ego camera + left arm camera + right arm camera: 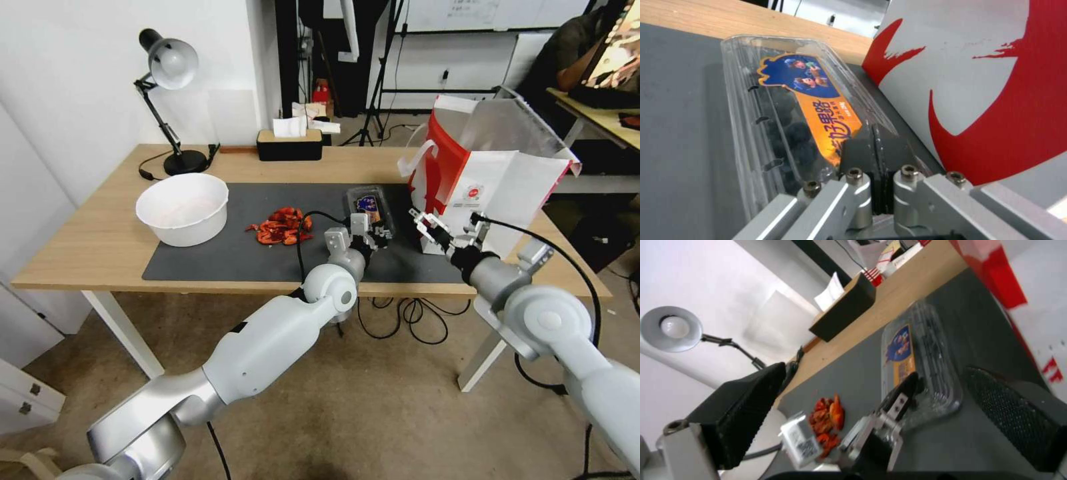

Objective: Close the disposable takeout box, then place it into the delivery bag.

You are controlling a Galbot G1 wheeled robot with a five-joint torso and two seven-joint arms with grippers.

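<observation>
The disposable takeout box [369,205] lies on the dark mat, a clear clamshell with dark berries and a blue and orange label [818,96], its lid down. My left gripper [363,231] is shut, with its black pads [862,150] pressed together on the lid at the box's near end. The delivery bag [490,170] stands open just right of the box, white with red sides [996,100] and a foil lining. My right gripper [427,227] hovers open by the bag's lower front corner, to the right of the box [931,340], its ribbed fingers [1013,413] wide apart.
A white bowl [183,208] and a pile of red pieces [283,225] lie on the mat [220,260] to the left. A desk lamp [170,67] and a black tissue box [290,144] stand at the back. Cables show below the table's front edge [393,313].
</observation>
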